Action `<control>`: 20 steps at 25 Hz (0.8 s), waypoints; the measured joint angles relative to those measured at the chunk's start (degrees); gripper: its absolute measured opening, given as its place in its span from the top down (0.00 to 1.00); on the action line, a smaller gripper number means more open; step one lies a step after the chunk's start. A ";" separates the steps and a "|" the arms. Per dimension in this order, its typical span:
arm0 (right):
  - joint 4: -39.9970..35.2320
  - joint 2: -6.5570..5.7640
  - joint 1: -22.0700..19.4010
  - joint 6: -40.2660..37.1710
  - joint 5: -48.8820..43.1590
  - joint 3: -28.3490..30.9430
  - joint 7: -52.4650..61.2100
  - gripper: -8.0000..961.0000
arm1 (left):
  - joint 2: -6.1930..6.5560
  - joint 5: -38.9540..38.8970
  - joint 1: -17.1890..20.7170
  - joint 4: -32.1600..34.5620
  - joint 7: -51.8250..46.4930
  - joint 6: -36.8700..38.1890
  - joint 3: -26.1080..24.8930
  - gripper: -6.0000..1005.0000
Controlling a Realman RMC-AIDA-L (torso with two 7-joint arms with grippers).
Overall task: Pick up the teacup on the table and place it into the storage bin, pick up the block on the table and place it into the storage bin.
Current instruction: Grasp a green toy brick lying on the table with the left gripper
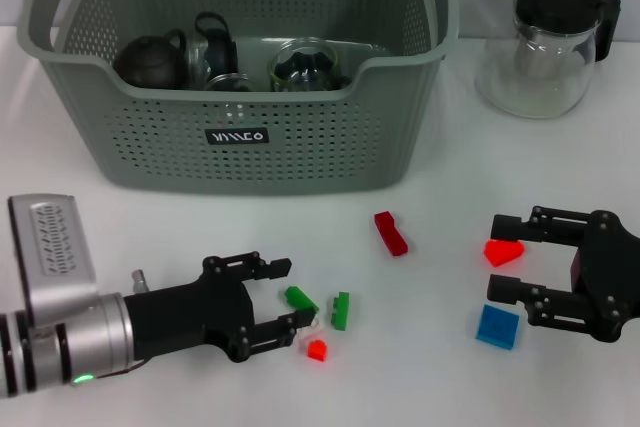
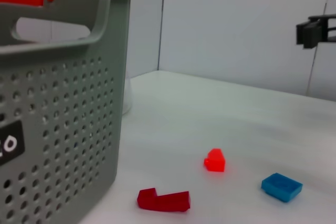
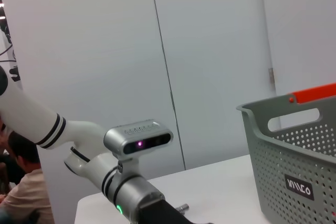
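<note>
From the head camera, you had the storage bin (image 1: 250, 97) at the back of the white table (image 1: 440, 367), with a dark teapot (image 1: 150, 59) and glass pots (image 1: 300, 65) already inside it. The glass jug (image 1: 545, 47) stood to the bin's right. Your left gripper (image 1: 285, 295) lay low over the table with its fingers spread wide and nothing between them; two green blocks (image 1: 320, 305) and a small red block (image 1: 316, 349) sat just off its fingertips. Your right gripper (image 1: 505, 262) was open too, empty, with an orange-red block (image 1: 503, 252) and a blue block (image 1: 497, 327) lying on the table well below it. A dark red block (image 1: 391, 233) lay between the two arms.

From the left wrist, you saw the bin's wall (image 2: 58, 129), the dark red block (image 2: 164, 201), orange-red block (image 2: 214, 160) and blue block (image 2: 282, 187) apart on the table.

From the right wrist, you saw the bin (image 3: 294, 166) and the left arm (image 3: 121, 177).
</note>
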 joint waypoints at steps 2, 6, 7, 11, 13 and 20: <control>0.03 0.00 -0.04 -0.01 0.00 0.12 0.00 0.30 | -0.03 -0.01 -0.69 -1.56 0.86 -1.48 0.15 0.37; 0.03 0.00 -0.03 -0.07 0.00 0.33 0.00 0.30 | -0.02 -0.35 -1.74 -3.61 2.07 -3.37 0.07 0.37; 0.03 0.00 -0.03 -0.07 0.00 0.39 0.00 0.30 | -0.02 -0.68 -1.84 -3.83 2.17 -3.58 0.05 0.37; 0.03 0.00 -0.02 -0.09 0.00 0.52 0.00 0.30 | -0.02 -1.50 -1.90 -4.06 2.26 -4.39 0.06 0.38; 0.03 0.00 -0.02 -0.11 0.00 0.52 0.00 0.30 | -0.01 -1.55 -1.90 -4.07 2.27 -4.91 0.07 0.38; 0.02 0.00 -0.02 -0.15 0.00 0.51 0.00 0.30 | -0.02 -1.59 -2.63 -5.26 2.31 -7.13 0.38 0.38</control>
